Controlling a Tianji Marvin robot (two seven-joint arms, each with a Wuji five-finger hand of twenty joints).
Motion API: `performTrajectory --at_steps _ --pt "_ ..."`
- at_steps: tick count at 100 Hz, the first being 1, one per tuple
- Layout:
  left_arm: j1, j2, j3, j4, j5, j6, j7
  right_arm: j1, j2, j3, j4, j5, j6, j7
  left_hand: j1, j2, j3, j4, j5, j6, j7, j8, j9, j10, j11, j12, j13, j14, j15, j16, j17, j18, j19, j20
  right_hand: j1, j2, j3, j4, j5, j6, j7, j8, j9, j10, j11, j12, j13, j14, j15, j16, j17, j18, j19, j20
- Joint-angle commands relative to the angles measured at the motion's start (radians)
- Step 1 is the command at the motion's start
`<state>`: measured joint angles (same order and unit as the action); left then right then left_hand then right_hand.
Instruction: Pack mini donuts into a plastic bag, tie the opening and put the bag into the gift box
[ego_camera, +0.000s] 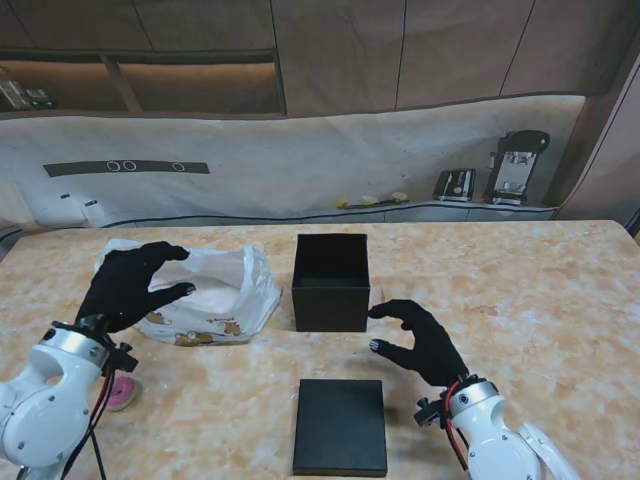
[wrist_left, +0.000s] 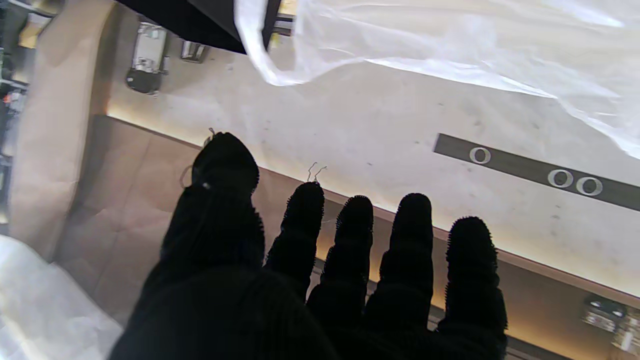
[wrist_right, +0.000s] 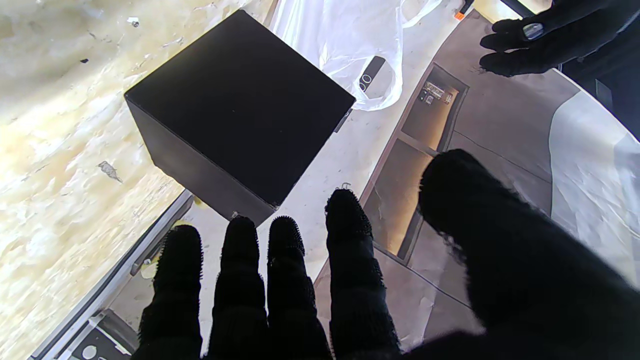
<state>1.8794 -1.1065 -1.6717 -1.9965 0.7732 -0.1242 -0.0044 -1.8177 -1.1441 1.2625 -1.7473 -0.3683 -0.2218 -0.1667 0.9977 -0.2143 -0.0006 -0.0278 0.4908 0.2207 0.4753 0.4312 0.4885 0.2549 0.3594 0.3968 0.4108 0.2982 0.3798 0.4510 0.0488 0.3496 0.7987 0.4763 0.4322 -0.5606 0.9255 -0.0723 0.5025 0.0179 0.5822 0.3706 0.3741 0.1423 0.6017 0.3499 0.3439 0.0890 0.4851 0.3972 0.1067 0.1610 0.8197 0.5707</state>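
While the table (ego_camera: 560, 290) takes up most of the view, the plastic bag (ego_camera: 225, 290) lies just under and past the left hand (ego_camera: 130, 285), whose fingers are spread, holding nothing; the open gift box (ego_camera: 331, 282) sits just beyond the right hand (ego_camera: 420, 340), also spread and empty, with its lid (ego_camera: 340, 426) beside that wrist and a pink donut (ego_camera: 122, 392) by the left wrist

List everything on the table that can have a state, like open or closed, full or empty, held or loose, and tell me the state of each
plastic bag: untied, lying slumped on the table, no donuts seen inside
gift box: open, upright, nothing seen inside
box lid: off, flat on the table nearer to me
pink donut: loose on the table, outside the bag
left hand: open, fingers spread over the bag
right hand: open, beside the box
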Motion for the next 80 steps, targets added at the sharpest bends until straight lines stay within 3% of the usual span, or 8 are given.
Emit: performTrajectory --at_steps 1,20,54,63,80 --pt "-0.031 0.013 -0.021 0.020 0.009 0.026 -0.034 -0.010 -0.005 -0.004 -0.015 -0.006 0.001 0.015 0.011 -0.009 -0.009 0.006 -0.024 0.014 -0.045 -0.018 -0.036 -0.006 -0.023 -0.002 -0.025 -0.003 -0.022 -0.002 -0.026 0.006 -0.032 -0.028 -0.026 0.009 -0.008 0.017 -0.017 -0.021 0.002 -0.010 -0.006 -0.015 -0.007 -0.006 -0.001 -0.024 -0.016 -0.027 -0.009 -0.007 0.003 0.002" --pt "-0.104 0.029 -0.042 0.095 0.081 0.101 -0.107 -0.016 -0.002 0.000 -0.026 -0.014 0.003 0.020 -0.026 -0.021 -0.016 0.003 -0.066 0.043 -0.137 -0.059 -0.105 -0.004 -0.059 -0.018 -0.080 -0.007 -0.070 -0.025 -0.047 -0.002 -0.095 -0.057 -0.025 0.010 -0.009 0.017 -0.017 -0.021 0.001 -0.010 -0.005 -0.014 -0.007 -0.006 -0.001 -0.024 -0.017 -0.027 -0.010 -0.007 0.003 0.003" --pt "-0.234 0.050 -0.006 0.228 0.169 0.339 -0.225 -0.026 0.002 0.014 -0.036 -0.032 0.008 0.030 -0.066 -0.046 -0.018 0.003 -0.135 0.095 -0.278 -0.112 -0.229 0.033 -0.122 -0.055 -0.195 0.003 -0.143 -0.065 -0.093 -0.018 -0.204 -0.089 -0.025 0.009 -0.010 0.018 -0.016 -0.021 0.000 -0.009 -0.005 -0.013 -0.009 -0.006 0.000 -0.024 -0.017 -0.027 -0.010 -0.006 0.002 0.004" --pt "-0.267 0.050 0.007 0.272 0.173 0.363 -0.216 -0.024 0.002 0.014 -0.035 -0.035 0.009 0.032 -0.075 -0.055 -0.017 0.005 -0.148 0.106 -0.317 -0.124 -0.250 0.044 -0.139 -0.072 -0.215 0.010 -0.164 -0.083 -0.095 -0.022 -0.227 -0.092 -0.025 0.010 -0.010 0.017 -0.017 -0.021 -0.001 -0.009 -0.005 -0.012 -0.009 -0.006 0.000 -0.025 -0.017 -0.027 -0.010 -0.006 0.002 0.004" --pt "-0.345 0.046 0.040 0.361 0.134 0.443 -0.180 -0.019 0.004 0.010 -0.033 -0.034 0.017 0.041 -0.080 -0.070 -0.015 0.006 -0.127 0.186 -0.395 -0.169 -0.257 0.084 -0.144 -0.096 -0.212 0.048 -0.161 -0.102 -0.077 -0.028 -0.239 -0.098 -0.025 0.010 -0.010 0.018 -0.017 -0.020 -0.001 -0.009 -0.005 -0.014 -0.009 -0.006 0.000 -0.025 -0.018 -0.027 -0.010 -0.006 0.002 0.004"
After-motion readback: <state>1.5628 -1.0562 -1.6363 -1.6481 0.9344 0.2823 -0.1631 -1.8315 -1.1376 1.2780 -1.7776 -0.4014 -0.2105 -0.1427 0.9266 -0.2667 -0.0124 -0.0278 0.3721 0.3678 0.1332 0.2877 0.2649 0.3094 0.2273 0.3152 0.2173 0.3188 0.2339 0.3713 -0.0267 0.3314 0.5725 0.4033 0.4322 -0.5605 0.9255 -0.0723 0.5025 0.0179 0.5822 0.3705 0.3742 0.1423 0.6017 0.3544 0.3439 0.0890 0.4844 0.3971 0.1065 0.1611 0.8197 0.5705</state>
